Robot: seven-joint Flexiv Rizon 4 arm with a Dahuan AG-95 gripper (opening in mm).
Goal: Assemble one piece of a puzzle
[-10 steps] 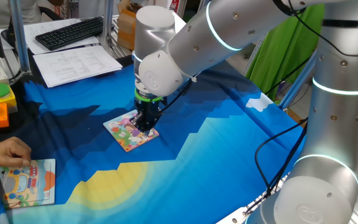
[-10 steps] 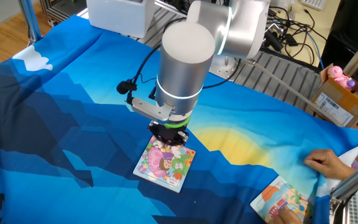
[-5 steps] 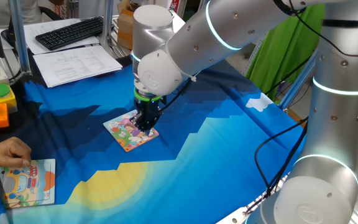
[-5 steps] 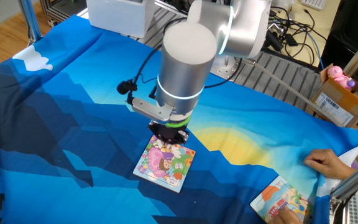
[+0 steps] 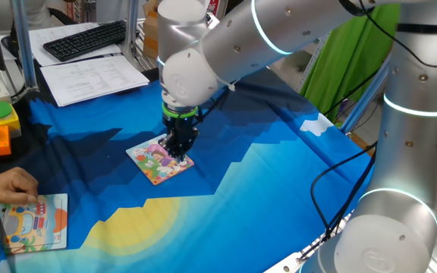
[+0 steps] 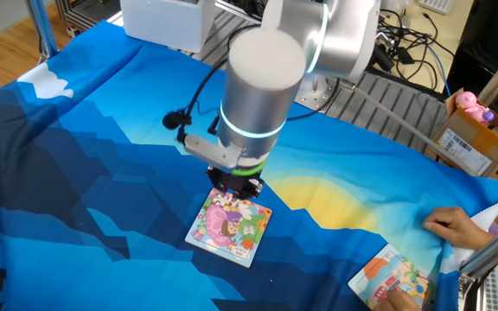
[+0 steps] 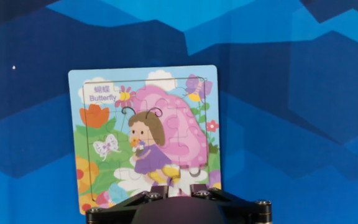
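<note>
- At the far left of the worktop, a person's hand is resting on a second board. It is lying well apart from the job and playing no part in it.
- The puzzle is lying flat on the blue cloth, left of centre, in the same spot as a second ago.
- The fingers are pointing straight down over the puzzle's right-hand edge. Over the last second the wrist has been drifting up, so the arm seems to be easing off the puzzle rather than pressing in.
- In the hand view a small pale bit, probably the piece, is sitting at the puzzle's near edge, right at the fingertips.
- Whether the fingers are pinching it or have let go cannot be told; the housing is hiding the tips.
- If the piece is seated, the lift suggests the task is nearly finishing. If it is being carried, placing is yet to come.
</note>
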